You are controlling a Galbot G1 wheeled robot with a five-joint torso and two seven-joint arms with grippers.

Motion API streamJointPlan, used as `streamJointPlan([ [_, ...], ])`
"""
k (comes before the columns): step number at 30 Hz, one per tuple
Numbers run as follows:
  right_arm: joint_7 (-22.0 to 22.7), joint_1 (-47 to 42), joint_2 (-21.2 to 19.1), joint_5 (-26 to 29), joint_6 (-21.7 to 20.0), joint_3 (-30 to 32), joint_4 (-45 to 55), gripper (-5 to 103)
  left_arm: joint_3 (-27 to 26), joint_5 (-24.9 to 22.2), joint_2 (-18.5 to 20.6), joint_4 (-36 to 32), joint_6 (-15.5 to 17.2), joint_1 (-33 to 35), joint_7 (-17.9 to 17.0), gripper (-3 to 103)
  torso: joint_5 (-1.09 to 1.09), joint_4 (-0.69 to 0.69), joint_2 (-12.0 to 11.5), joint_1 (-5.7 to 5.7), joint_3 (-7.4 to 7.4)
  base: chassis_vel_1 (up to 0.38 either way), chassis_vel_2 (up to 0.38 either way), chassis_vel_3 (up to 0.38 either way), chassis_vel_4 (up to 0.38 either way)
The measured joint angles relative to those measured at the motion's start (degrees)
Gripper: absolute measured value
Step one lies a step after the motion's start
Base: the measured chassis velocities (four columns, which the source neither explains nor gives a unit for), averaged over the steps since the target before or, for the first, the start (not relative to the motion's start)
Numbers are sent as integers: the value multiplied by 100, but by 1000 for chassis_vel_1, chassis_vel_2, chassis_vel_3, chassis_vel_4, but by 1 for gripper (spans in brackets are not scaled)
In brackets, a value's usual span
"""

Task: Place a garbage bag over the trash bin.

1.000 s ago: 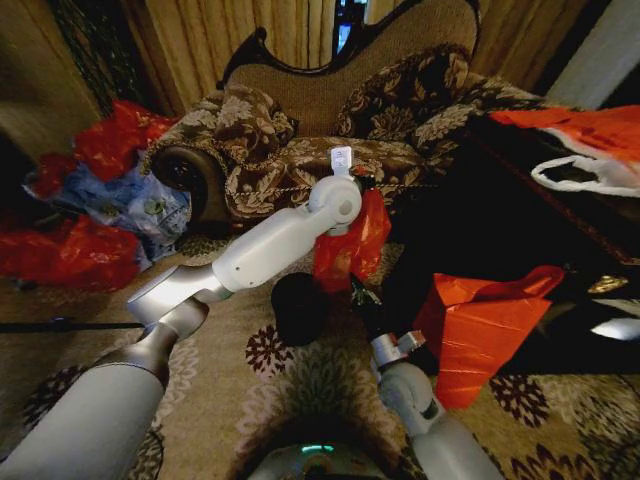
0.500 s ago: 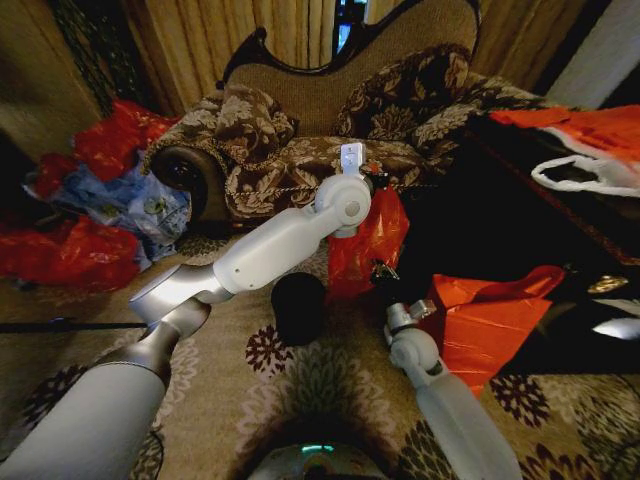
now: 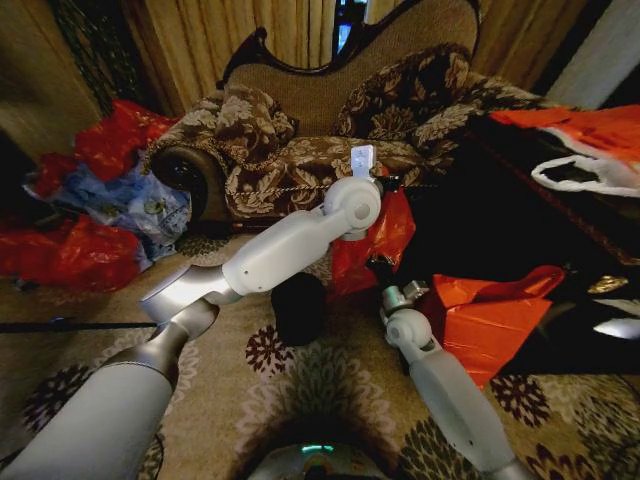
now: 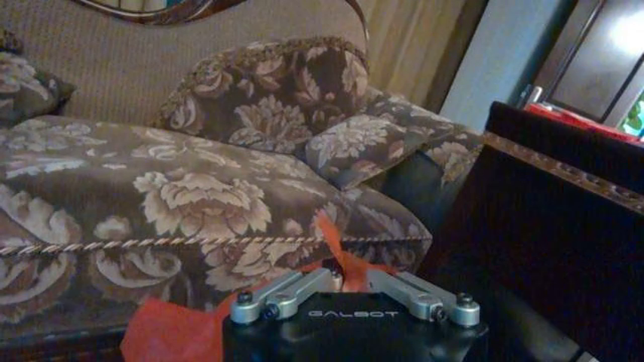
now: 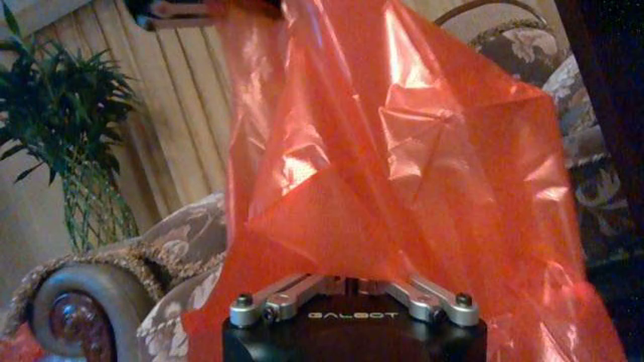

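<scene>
Red plastic of the garbage bag [image 3: 372,240] is pinched at its top by the left gripper [image 3: 385,183] and at its lower edge by the right gripper [image 3: 378,270], hanging stretched between them just beside the black trash bin [image 3: 298,306] on the carpet [image 3: 250,400]. Fingertips stay hidden in the folds.

Glossy white-grey arms; each black tool [image 5: 348,285] bears silver links and "GALBOT" lettering.
</scene>
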Motion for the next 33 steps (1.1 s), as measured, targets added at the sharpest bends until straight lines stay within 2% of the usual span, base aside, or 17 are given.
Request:
streamJointPlan([
  [7,14,374,27,51,-64,-46,-254,0,30,-17,120,-335,12,41,-131,0,-2,1,0,0,0,0,0,0,0],
  [17,-68,685,134,11,-97,100,-818,0,31,-55,168,-658,122,102,-686,0,-1,1,0,0,0,0,0,0,0],
  [19,-69,679,129,11,-99,111,-819,0,28,33,174,-588,122,106,-640,0,-1,1,0,0,-1,0,0,0,0],
  [22,-68,433,-5,15,-105,70,-580,0,-20,404,204,-178,87,138,-163,0,-2,1,0,0,0,0,0,0,0],
  [23,-68,433,-5,15,-105,70,-580,0,-20,404,204,-178,87,138,-163,0,-2,1,0,0,0,0,0,0,0],
  [25,-61,300,-64,23,-114,41,-440,0,-44,652,199,48,55,162,98,0,-1,1,0,0,0,0,0,0,0],
  [26,-17,177,-122,45,-134,3,-267,0,-54,874,188,249,35,195,339,0,0,1,0,0,0,0,0,0,0],
  [30,44,55,-222,104,-174,-38,-57,0,-55,1049,191,455,10,258,578,0,-1,1,0,0,0,0,0,0,0],
  [32,95,-112,-371,196,-208,-60,171,0,-46,1302,275,709,-125,364,1027,0,-1,0,0,0,-1,0,0,0,0],
  [33,95,-112,-371,196,-208,-60,171,0,-46,1302,275,709,-125,364,1027,0,-1,0,0,0,-1,0,0,0,0],
])
